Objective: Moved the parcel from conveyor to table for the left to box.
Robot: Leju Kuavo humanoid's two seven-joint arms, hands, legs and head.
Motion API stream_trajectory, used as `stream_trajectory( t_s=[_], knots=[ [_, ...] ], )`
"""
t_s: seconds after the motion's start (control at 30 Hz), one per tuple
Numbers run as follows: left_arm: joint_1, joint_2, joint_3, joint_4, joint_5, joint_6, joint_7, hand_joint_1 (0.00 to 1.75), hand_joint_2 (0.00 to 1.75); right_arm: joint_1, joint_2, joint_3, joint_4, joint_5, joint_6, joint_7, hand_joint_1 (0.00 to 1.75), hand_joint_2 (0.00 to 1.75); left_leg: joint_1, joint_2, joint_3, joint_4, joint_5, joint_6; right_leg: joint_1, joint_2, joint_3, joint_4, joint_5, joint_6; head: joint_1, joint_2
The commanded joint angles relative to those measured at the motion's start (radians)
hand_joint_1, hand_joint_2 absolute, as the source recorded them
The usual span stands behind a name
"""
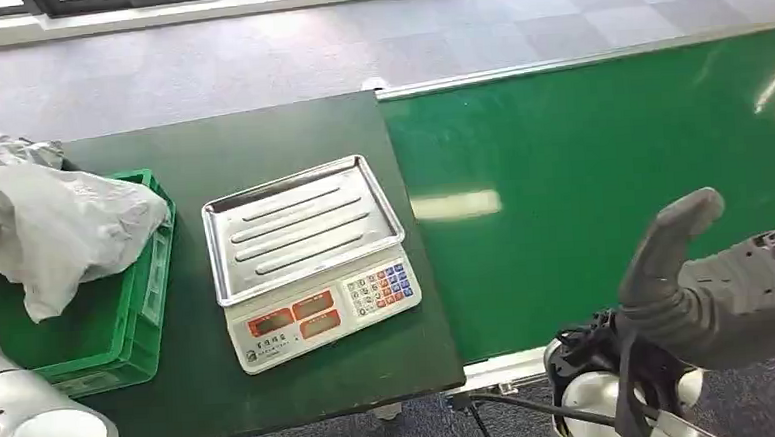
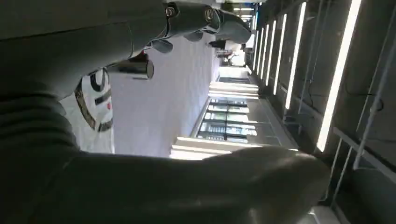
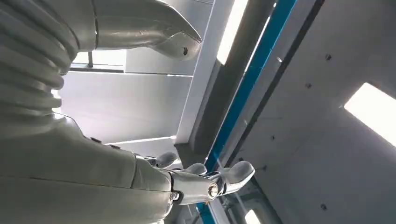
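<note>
In the head view the right hand point(image 1: 712, 282) is raised at 4 o'clock, palm up, thumb extended, fingers spread and holding nothing. The left hand point(image 2: 140, 140) faces the ceiling, fingers apart and empty. The scale point(image 1: 310, 258) sits mid-table point(image 1: 273, 405). At 9 o'clock the parcel point(image 1: 49, 231), a crumpled white plastic bag, lies in the green crate point(image 1: 120, 348), spilling over its right rim; its long axis runs roughly 9 to 3 o'clock. The green conveyor point(image 1: 611, 167) spans 1 to 3 o'clock.
</note>
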Motion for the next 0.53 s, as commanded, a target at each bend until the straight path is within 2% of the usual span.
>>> stream_trajectory(
  t_s=[0.03,0.3,0.33,0.37,0.43,0.47,0.5,0.53],
  knots=[
    [0.184,-0.113,-0.398,-0.401,0.310,-0.001,0.005,0.00,0.00,0.029,0.031,-0.043,0.173,0.033,-0.003,-0.001,0.00,1.75,0.001,-0.004,0.001,-0.001,0.000,0.002,0.001,-0.001,0.003,-0.002,0.000,0.000,0.000,0.000],
    [0.188,-0.114,-0.412,-0.426,0.324,-0.003,0.005,0.00,0.00,0.034,0.031,-0.043,0.182,0.041,-0.003,-0.001,0.00,1.75,0.001,-0.007,0.002,-0.003,0.001,0.002,0.001,-0.003,0.005,-0.003,0.000,-0.001,0.000,0.000],
    [0.217,-0.123,-0.425,-0.461,0.334,-0.003,0.005,0.00,0.00,0.033,0.031,-0.044,0.188,0.042,-0.003,-0.001,0.00,1.75,0.001,-0.010,0.005,-0.007,0.002,0.003,0.001,-0.004,0.008,-0.007,0.000,-0.001,0.000,0.000],
    [0.230,-0.122,-0.439,-0.484,0.348,-0.001,0.005,0.00,0.00,0.032,0.031,-0.043,0.196,0.044,-0.003,-0.001,0.00,1.75,0.000,-0.006,0.002,-0.003,0.001,0.002,0.000,-0.003,0.004,-0.003,0.000,-0.001,0.000,0.000],
    [0.272,-0.146,-0.475,-0.582,0.362,-0.020,0.005,0.00,0.00,0.040,0.031,-0.047,0.196,0.052,-0.003,-0.001,0.00,1.75,0.001,-0.006,0.003,-0.005,0.001,0.002,0.001,-0.003,0.005,-0.005,0.000,-0.001,0.000,0.000],
    [0.325,-0.168,-0.575,-0.767,0.282,-0.015,0.005,0.00,0.00,0.052,0.031,-0.026,0.205,0.058,-0.003,-0.001,0.00,1.75,0.001,-0.004,0.001,-0.002,0.000,0.002,0.001,-0.002,0.003,-0.002,0.000,0.000,0.000,0.000],
    [0.352,-0.194,-0.628,-0.825,0.238,-0.001,0.005,0.00,0.00,0.057,0.031,-0.016,0.198,0.052,-0.003,-0.001,0.00,1.75,0.001,-0.005,0.003,-0.003,0.000,0.002,0.001,-0.003,0.004,-0.004,0.000,0.000,0.000,0.000],
    [0.372,-0.208,-0.707,-0.856,0.154,-0.001,0.005,0.00,1.75,0.063,0.031,-0.030,0.167,0.069,-0.003,-0.001,0.00,1.75,0.002,-0.005,0.001,-0.002,-0.001,0.003,0.002,-0.003,0.004,-0.004,0.000,0.000,0.000,0.000]
  ],
)
